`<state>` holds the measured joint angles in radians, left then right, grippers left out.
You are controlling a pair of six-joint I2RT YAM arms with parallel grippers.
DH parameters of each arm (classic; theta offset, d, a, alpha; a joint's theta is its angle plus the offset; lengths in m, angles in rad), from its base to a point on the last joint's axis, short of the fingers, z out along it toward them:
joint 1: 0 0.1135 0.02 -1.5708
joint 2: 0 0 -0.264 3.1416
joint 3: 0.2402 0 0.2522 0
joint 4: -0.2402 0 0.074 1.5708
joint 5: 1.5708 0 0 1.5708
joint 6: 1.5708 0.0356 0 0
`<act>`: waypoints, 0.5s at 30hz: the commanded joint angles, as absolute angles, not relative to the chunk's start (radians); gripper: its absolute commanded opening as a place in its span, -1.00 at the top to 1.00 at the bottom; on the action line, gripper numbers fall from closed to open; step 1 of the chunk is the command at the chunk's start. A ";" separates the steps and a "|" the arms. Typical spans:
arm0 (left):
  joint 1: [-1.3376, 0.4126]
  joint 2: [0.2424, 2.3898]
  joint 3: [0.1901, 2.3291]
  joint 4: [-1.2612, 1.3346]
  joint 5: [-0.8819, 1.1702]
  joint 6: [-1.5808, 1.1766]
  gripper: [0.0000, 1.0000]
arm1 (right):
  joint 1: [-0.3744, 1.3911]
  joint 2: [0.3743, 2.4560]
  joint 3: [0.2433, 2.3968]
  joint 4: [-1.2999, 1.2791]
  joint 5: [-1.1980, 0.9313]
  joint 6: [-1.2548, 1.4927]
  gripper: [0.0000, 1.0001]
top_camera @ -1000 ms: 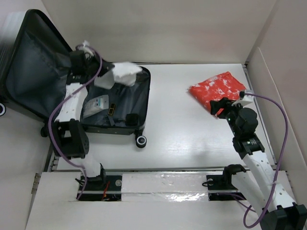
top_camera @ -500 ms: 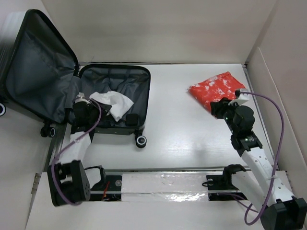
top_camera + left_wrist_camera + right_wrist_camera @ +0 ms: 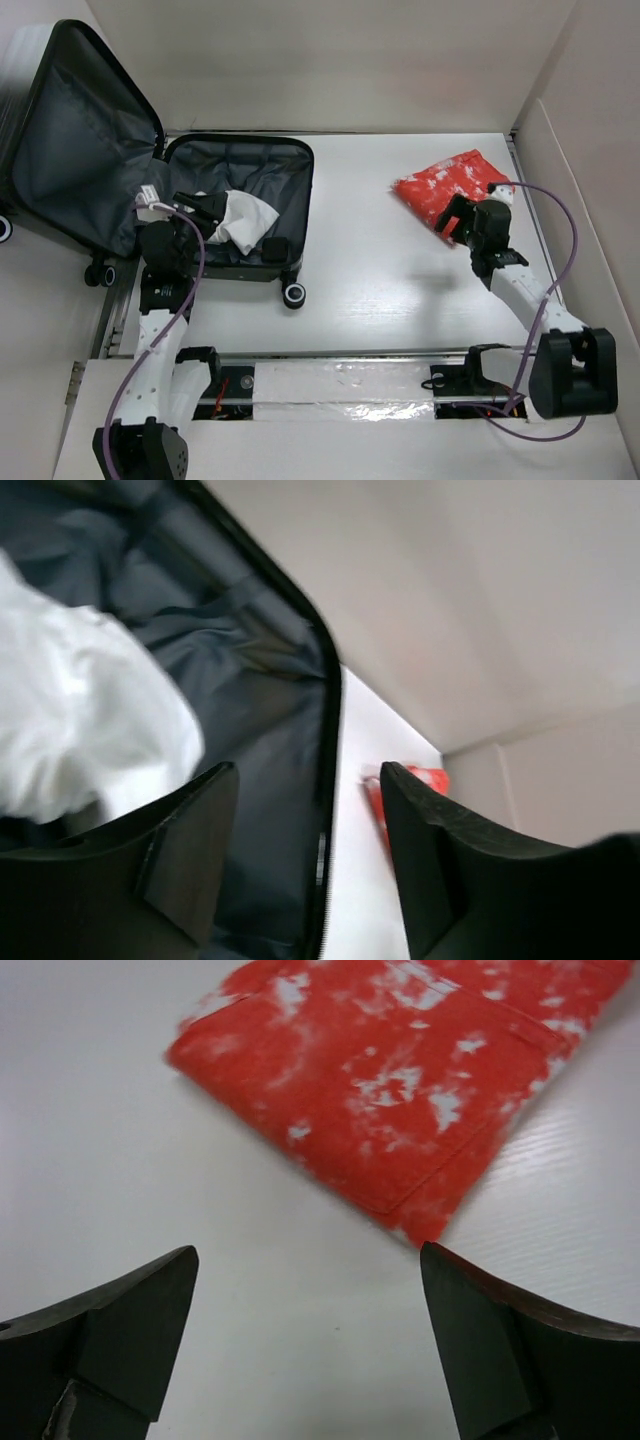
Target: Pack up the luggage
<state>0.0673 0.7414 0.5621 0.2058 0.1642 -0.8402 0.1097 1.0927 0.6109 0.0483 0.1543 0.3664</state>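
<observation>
The luggage [image 3: 270, 170] lies open at the upper left of the top view. Its base lies flat on the table [image 3: 380, 290] with the dark grey lining facing up, and its lid stands raised toward the far left corner. A crumpled white cloth [image 3: 245, 215] lies inside the base, toward its near left side.

The left gripper [image 3: 203, 206] hangs over that side of the base. In the left wrist view its fingers [image 3: 190, 860] stand partly apart with nothing between them. The lining and the black rim of the luggage [image 3: 250, 680] show through the gap of the left gripper [image 3: 308, 780]. The white cloth [image 3: 80, 720] is just beside one finger; whether they touch cannot be told.

At the upper right, well apart from the luggage, a folded red-and-white cloth [image 3: 450, 180] lies on the table. The right gripper [image 3: 455, 215] sits at its near corner. In the right wrist view the right gripper [image 3: 307, 1255] is spread wide and empty, with the corner of the red-and-white cloth [image 3: 400, 1080] just ahead of the gap, untouched.
</observation>
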 commanded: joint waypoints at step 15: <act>-0.768 1.362 0.982 0.371 -0.222 -0.615 0.19 | -0.259 1.785 0.998 0.150 -0.106 0.598 -0.25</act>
